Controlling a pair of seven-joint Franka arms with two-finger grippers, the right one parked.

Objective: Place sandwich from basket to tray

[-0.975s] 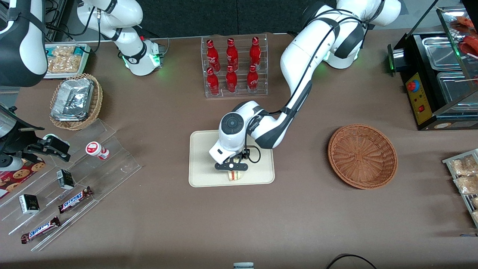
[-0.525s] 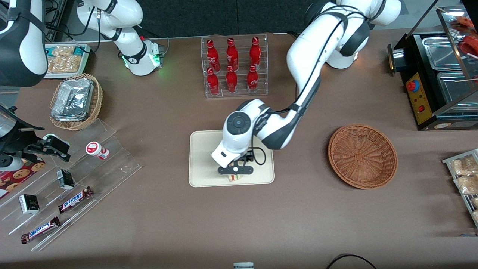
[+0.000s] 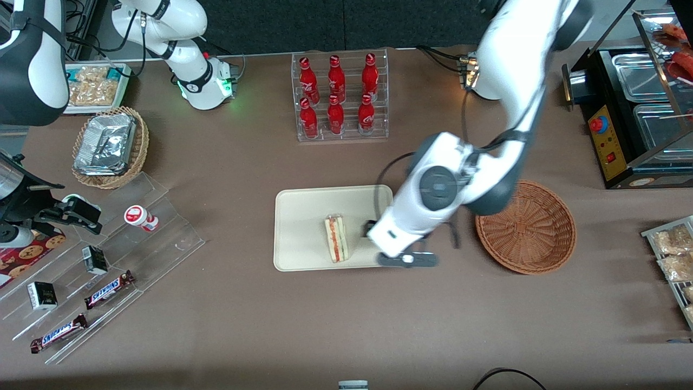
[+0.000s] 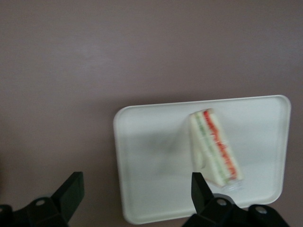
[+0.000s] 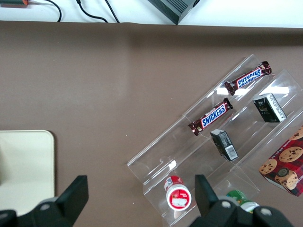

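One sandwich point(image 3: 337, 238) lies on the tray point(image 3: 299, 227), while the spread, empty pincer point(image 3: 407, 260) hovers between tray and basket point(image 3: 526, 227).

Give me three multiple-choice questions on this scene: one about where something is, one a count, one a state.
1. Where is the sandwich?
A. in the basket
B. on the tray
C. on the bare table

2. How many red bottles stand in the clear rack?
A. four
B. six
C. eight

3. How are the gripper jaws?
A. open and empty
B. shut on the sandwich
C. shut on a bottle

Key: 1 B, it lies on the tray, while the basket holds nothing. 2 B, two rows of three. 3 A, the jaws stand apart above the table, beside the tray.
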